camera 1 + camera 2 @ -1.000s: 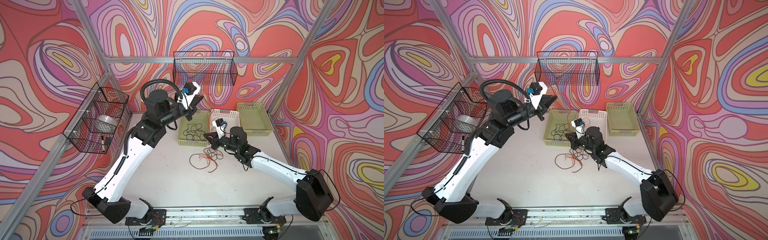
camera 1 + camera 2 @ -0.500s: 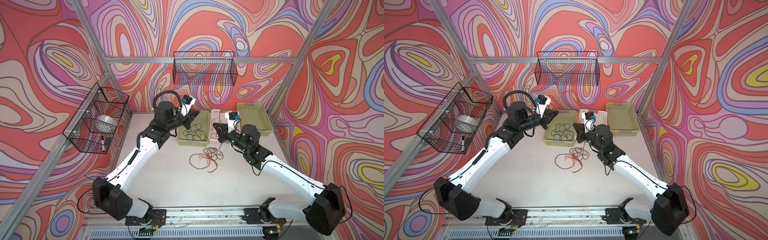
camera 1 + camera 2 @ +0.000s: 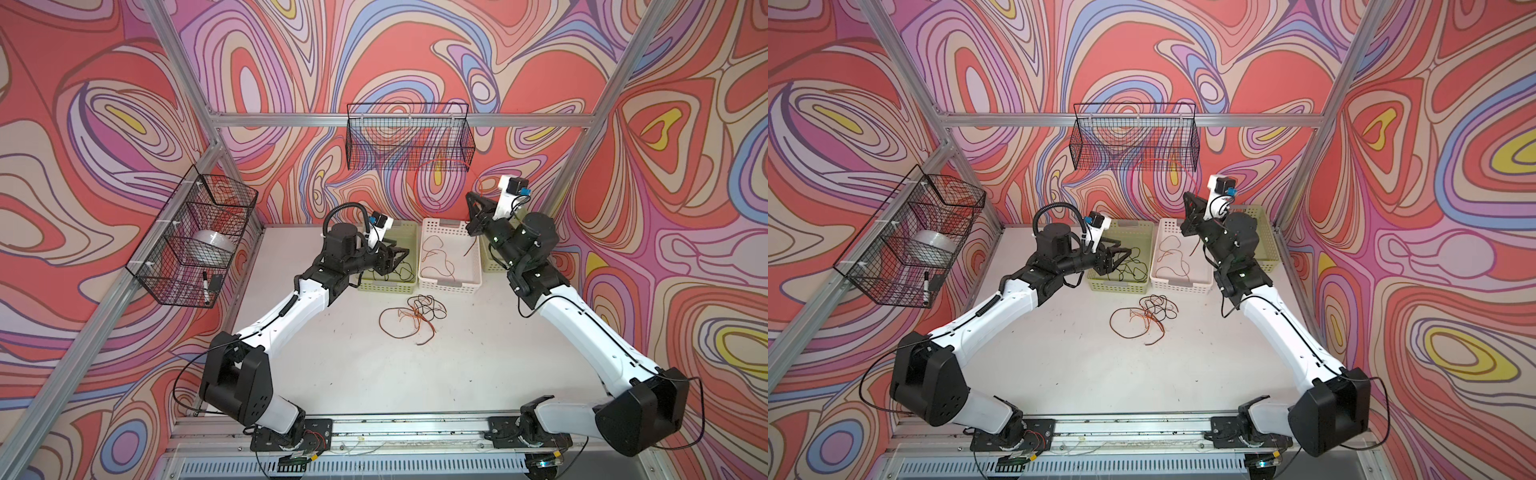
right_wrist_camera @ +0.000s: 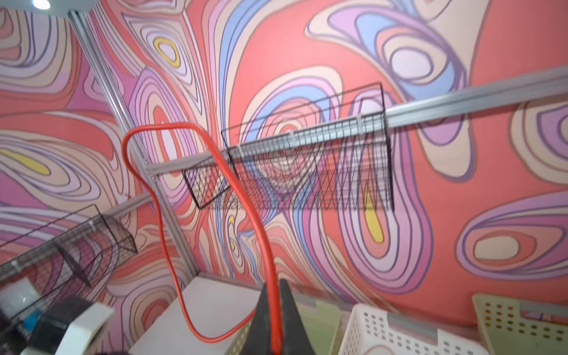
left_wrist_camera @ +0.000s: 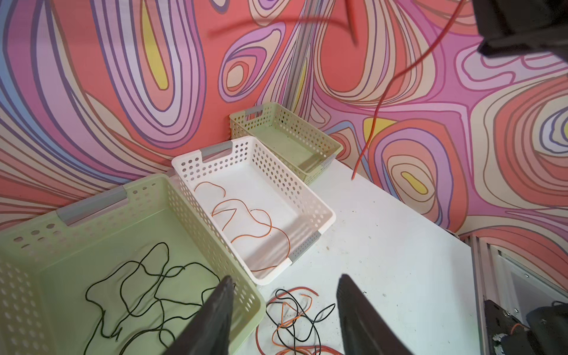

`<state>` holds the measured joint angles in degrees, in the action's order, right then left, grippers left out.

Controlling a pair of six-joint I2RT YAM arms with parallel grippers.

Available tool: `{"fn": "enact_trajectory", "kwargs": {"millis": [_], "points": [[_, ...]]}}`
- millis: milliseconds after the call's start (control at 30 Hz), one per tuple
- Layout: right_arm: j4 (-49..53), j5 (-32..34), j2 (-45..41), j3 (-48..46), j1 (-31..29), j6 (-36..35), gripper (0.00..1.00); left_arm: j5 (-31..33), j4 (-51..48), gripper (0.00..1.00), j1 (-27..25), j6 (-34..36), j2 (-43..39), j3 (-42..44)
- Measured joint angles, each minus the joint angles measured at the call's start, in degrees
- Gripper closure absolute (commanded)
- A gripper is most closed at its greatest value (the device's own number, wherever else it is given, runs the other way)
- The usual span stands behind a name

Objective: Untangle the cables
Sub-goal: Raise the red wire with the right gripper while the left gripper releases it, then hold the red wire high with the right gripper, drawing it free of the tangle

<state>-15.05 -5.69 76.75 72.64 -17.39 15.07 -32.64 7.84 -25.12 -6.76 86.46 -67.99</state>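
Up by the back wall [image 3: 395, 54], right pincer [image 4: 273, 295] clamps an orange cable [image 4: 252, 215] clear of the tangle [image 3: 417, 311], left pincer [image 5: 285, 278] apart; next, probably lower into right green basket.

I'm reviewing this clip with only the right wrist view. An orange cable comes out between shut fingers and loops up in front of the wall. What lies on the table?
Observer: A tangle of orange and dark cables lies on the table, in front of the white basket.
Operator: And the left pincer?
Observer: The left pincer is open over the left green basket and holds nothing.
Operator: Is anything inside the white basket?
Observer: Yes, a second orange cable lies loose on its floor.
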Motion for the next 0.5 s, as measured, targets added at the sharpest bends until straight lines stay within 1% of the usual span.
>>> {"fn": "enact_trajectory", "kwargs": {"millis": [133,267,367,500], "points": [[2.7,2.8,2.6,5.1,2.9,-0.1,1.00,0.1,0.9,0.40,0.0,-0.2,-0.2,2.5],[3.5,6.4,4.0,5.3,5.9,1.1,1.00,0.4,1.1,0.40,0.0,-0.6,-1.3,6.0],[2.9,9.4,4.7,4.1,7.3,1.8,1.00,0.6,1.1,0.40,0.0,-1.0,-2.3,8.1],[-0.7,12.9,4.8,-0.9,7.6,3.0,1.00,1.2,1.5,0.40,0.0,-1.5,-3.5,10.4]]}}
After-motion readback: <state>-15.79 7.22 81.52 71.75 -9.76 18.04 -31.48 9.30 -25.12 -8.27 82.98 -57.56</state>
